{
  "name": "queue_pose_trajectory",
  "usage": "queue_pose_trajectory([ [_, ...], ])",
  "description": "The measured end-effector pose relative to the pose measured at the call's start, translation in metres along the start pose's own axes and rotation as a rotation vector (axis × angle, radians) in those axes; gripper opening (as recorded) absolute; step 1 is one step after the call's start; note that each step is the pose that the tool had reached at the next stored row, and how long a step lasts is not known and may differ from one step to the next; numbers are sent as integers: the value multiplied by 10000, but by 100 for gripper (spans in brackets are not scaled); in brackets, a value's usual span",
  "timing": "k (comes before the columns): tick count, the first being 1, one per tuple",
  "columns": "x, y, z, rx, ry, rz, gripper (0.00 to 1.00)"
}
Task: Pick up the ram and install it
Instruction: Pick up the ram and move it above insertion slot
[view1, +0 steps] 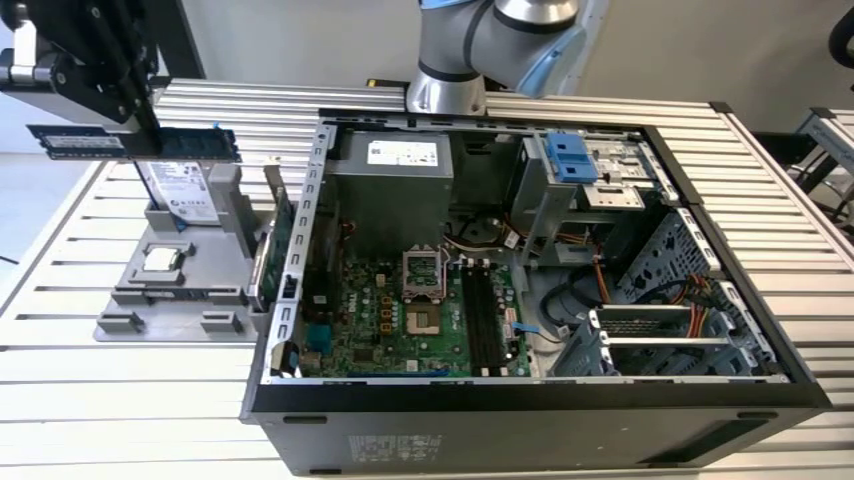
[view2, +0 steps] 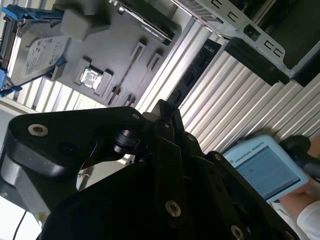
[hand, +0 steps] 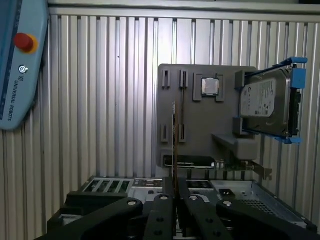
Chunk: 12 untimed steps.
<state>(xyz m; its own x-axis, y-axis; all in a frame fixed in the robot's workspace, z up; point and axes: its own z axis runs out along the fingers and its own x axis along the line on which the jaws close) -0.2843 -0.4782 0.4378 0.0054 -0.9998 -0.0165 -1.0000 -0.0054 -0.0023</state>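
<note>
In the exterior view the ram (view1: 80, 143), a long dark-blue stick with a pale label, hangs level in the air above the grey fixture (view1: 147, 290), at the view's far left. My gripper (view1: 144, 132) is shut on it from above, near its middle. In the first wrist view the ram (hand: 174, 135) appears edge-on as a thin line rising from between my fingers (hand: 162, 205). The open computer case (view1: 534, 400) lies to the exterior view's right, with black memory slots (view1: 487, 312) on its green motherboard (view1: 374, 320).
The grey fixture carries a silver hard drive with blue rails (view1: 180, 190), a square processor chip (view1: 163, 260) and an upright expansion card (view1: 280, 235). A pale blue teach pendant (view2: 267, 167) lies on the ribbed metal table (view1: 134, 400), with a person's hand (view2: 300, 205) beside it.
</note>
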Motion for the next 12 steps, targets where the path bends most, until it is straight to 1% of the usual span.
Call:
queue_pose_trajectory([
  [8, 0, -136, 14, -1, 0, 0, 0],
  [12, 1, -219, 21, -1, 0, 0, 0],
])
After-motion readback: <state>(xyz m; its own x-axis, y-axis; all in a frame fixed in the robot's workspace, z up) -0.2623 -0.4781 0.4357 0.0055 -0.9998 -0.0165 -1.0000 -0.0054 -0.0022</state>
